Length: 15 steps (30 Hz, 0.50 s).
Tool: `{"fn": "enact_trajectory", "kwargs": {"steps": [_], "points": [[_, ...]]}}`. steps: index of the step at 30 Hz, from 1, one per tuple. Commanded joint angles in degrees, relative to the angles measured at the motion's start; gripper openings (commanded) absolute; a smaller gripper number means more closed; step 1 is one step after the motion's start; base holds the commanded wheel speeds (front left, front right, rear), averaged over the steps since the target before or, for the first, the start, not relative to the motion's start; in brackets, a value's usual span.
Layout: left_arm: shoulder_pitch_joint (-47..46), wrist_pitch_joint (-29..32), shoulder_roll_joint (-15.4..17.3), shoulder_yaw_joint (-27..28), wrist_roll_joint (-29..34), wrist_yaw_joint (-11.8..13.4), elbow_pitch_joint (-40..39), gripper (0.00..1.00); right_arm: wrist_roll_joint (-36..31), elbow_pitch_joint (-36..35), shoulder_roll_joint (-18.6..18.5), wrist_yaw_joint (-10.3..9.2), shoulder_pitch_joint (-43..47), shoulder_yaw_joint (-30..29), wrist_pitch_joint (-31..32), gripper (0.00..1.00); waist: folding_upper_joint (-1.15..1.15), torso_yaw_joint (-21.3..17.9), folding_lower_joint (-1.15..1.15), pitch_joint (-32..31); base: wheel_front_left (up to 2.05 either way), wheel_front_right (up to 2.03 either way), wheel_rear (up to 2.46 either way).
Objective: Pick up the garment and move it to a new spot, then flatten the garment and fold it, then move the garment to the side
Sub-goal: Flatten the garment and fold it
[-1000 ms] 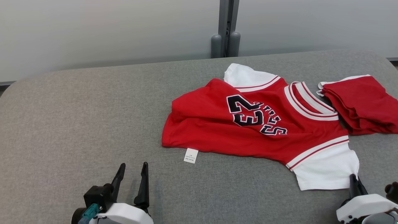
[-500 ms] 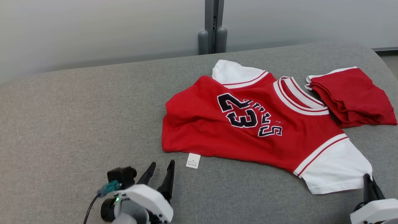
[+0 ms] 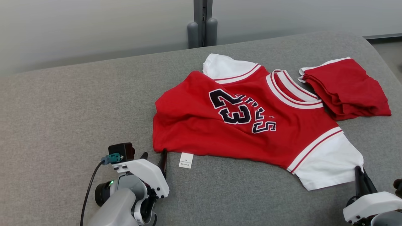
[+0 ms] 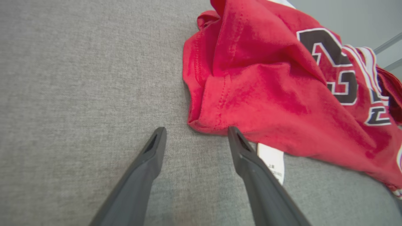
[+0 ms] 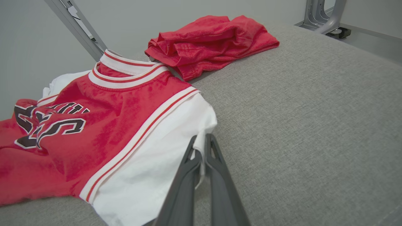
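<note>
A red jersey (image 3: 238,125) with white sleeves and a black "23" lies spread on the grey cushion (image 3: 62,103), collar to the right. Its bottom hem corner (image 4: 204,116) sits just beyond my left gripper (image 4: 196,133), which is open, one finger touching the hem edge near the white care label (image 3: 186,160). My left gripper (image 3: 154,155) stands at the jersey's lower left corner. My right gripper (image 5: 201,144) is shut on the corner of the near white sleeve (image 5: 176,141), also at the lower right (image 3: 358,171) in the head view.
A second red garment (image 3: 345,88), folded with a white trim, lies on the cushion right of the jersey's collar. A grey metal post (image 3: 202,22) rises behind the cushion. The cushion's rounded right edge (image 3: 383,62) is close to that garment.
My left gripper has travelled forward and right, from the open cushion to the jersey's hem corner. The head camera has shifted, so the scene slid left. The right gripper kept hold of the sleeve.
</note>
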Motion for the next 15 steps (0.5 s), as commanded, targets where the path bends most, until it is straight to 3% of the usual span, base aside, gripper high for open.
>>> {"fn": "enact_trajectory", "kwargs": {"steps": [1, 5, 6, 7, 8, 9, 11, 13, 15], "points": [[-1.17, 0.3, 0.29, -0.36, -0.55, 0.29, 0.66, 1.0, -0.36, -0.18, -0.21, 0.0, -0.32, 0.17, -0.24, 0.0, 0.0, -0.26, 0.0, 0.19, 0.0, 0.0, 0.0], [-3.53, 0.16, 0.27, -2.6, -1.39, 0.79, 3.75, 1.0, -0.23, 0.15, -0.15, 0.0, -0.97, 1.02, -0.47, 0.0, 0.0, -0.94, 0.0, 0.7, 0.0, 0.0, 0.0], [-4.06, 0.26, 0.28, -3.33, -1.31, 0.89, 4.56, 0.93, -0.17, 0.24, -0.14, 0.0, -1.0, 1.27, -0.56, 0.0, 0.0, -1.07, 0.0, 0.78, 0.0, 0.0, 0.0], [-4.48, 0.49, 0.27, -4.05, -1.38, 0.85, 5.31, 0.84, -0.11, 0.32, -0.14, 0.0, -1.05, 1.44, -0.59, 0.0, 0.0, -1.2, 0.0, 0.85, 0.0, 0.0, 0.0], [-4.84, 0.59, 0.27, -4.63, -1.67, 0.75, 5.93, 0.61, -0.06, 0.43, -0.13, 0.0, -1.11, 1.63, -0.63, 0.0, 0.0, -1.31, 0.0, 0.9, 0.0, 0.0, 0.0], [-5.21, 0.63, 0.27, -5.23, -1.95, 0.7, 6.39, 0.48, -0.02, 0.54, -0.12, 0.0, -1.22, 1.79, -0.75, 0.0, 0.0, -1.43, 0.0, 0.94, 0.0, 0.0, 0.0], [-5.81, 0.62, 0.17, -6.38, -2.42, 0.94, 7.25, 0.37, 0.01, 0.79, -0.11, 0.0, -1.44, 2.07, -0.83, 0.0, 0.0, -1.63, 0.0, 0.9, 0.0, 0.0, 0.0], [-6.33, 0.69, 0.19, -7.49, -3.08, 1.11, 8.03, 0.0, 0.01, 1.05, -0.12, 0.0, -1.41, 2.28, -0.95, 0.0, 0.0, -1.83, 0.0, 0.76, 0.0, 0.0, 0.0], [-6.54, 0.74, 0.24, -8.84, -3.39, 1.06, 8.64, 0.0, 0.1, 1.27, -0.1, 0.0, -1.48, 2.52, -1.19, 0.0, 0.0, -1.97, 0.0, 0.58, 0.0, 0.0, 0.0]]}}
